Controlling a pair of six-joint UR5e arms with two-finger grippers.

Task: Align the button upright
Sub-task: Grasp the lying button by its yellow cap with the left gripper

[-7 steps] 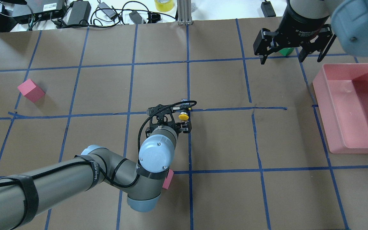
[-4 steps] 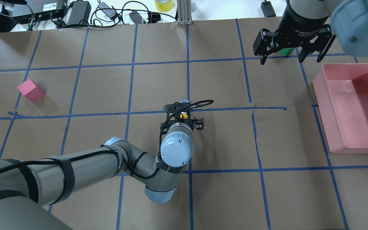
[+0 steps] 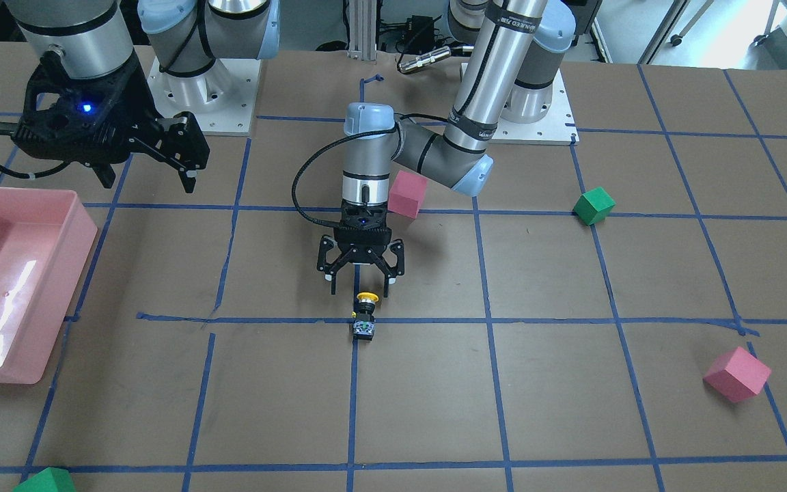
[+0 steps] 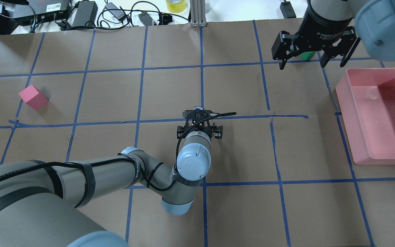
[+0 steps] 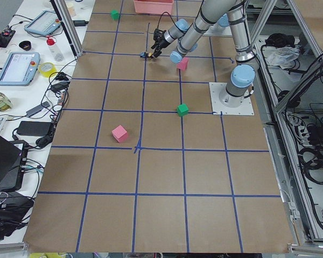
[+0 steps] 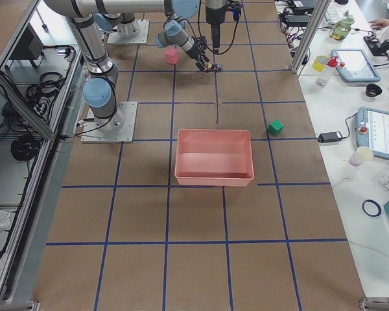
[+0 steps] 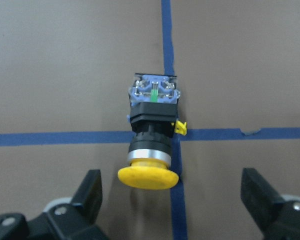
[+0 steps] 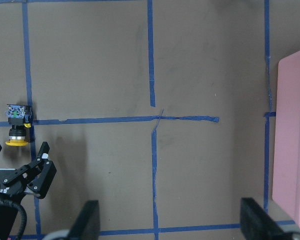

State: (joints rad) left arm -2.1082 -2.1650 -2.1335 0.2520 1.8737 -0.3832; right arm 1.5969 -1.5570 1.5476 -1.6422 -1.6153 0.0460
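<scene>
My L gripper (image 3: 359,290) spread, empty, just short of button (image 7: 152,130) lying on its side on desk (image 3: 571,410), cap toward me; R gripper (image 4: 312,64) spread, empty, well apart

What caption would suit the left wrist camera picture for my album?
Yellow-capped button lying on its side across a blue tape line, cap toward the open left pincer.
</scene>
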